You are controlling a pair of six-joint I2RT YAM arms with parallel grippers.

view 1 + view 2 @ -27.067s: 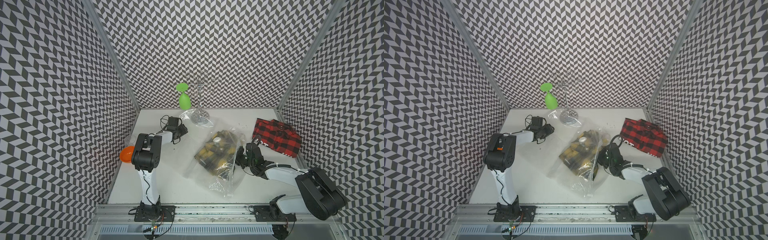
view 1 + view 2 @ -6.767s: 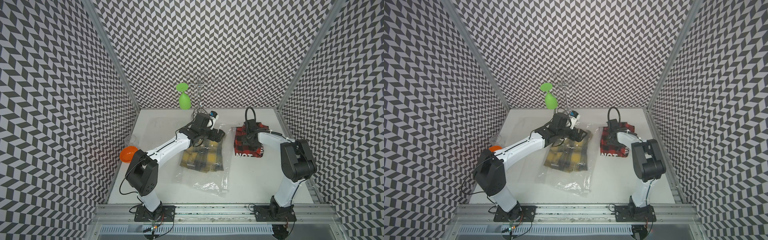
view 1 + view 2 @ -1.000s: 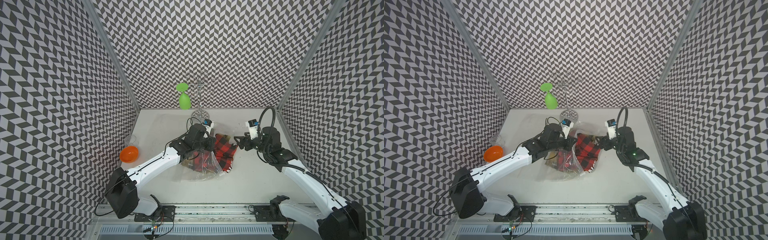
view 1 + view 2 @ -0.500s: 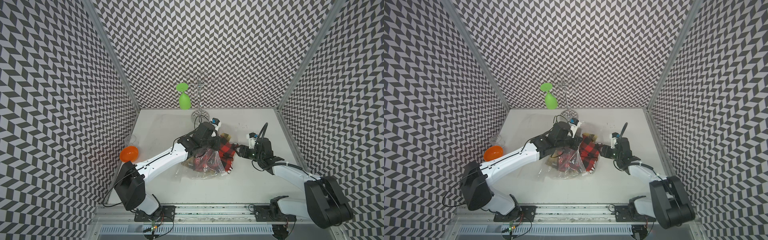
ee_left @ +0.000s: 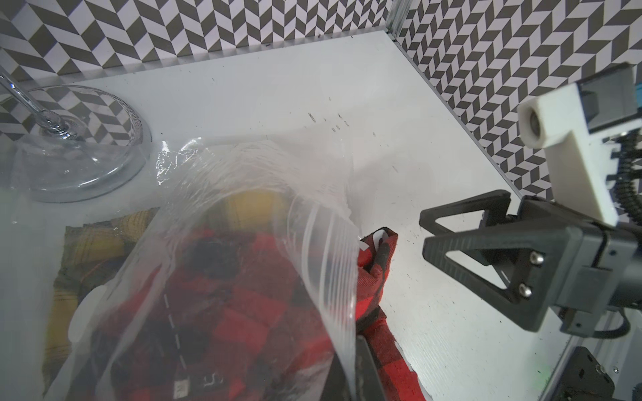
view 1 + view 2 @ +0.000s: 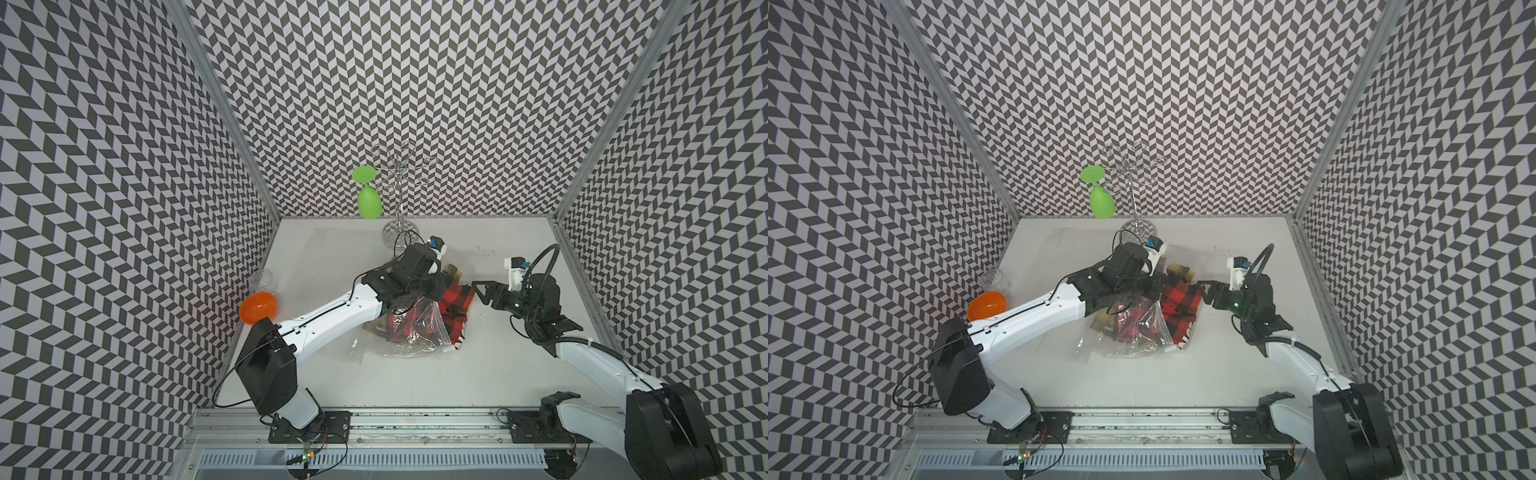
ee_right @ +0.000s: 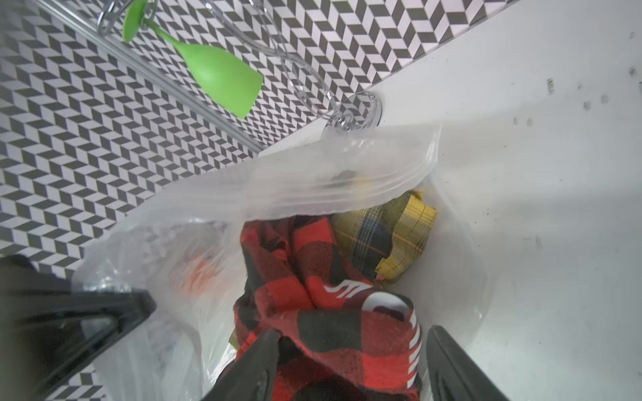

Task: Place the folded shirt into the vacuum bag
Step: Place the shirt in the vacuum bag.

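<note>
- At the centre of the frame in both top views, the vacuum bag is found on the white tabletop. It is crinkled, with its mouth turned toward the right of the frame and its upper lip raised off the surface.
- Left gripper: clenched on the raised lip of the vacuum bag. In the left wrist view the zip strip is seen running into the pinch.
- Red-and-black plaid shirt: lodged partly inside the bag's mouth, its red check seen through the plastic. The remainder protrudes to the right, with white lettering at its lower end.
- Yellow plaid garment: contained in the bag beside the red shirt, one corner showing at the upper edge.
- Valve cap: round and white, seen blurred through the film in the left wrist view.
- Right gripper: released, jaws spread, nothing grasped. It is placed just right of the shirt's protruding end, and a strip of bare tabletop is seen between the two in the left wrist view.
- Green wine glass: hung upside down on a wire rack, upper centre, by the back wall.
- Orange bowl and clear cup: set at the left edge of the tabletop, close together. Whether they touch cannot be told.
</note>
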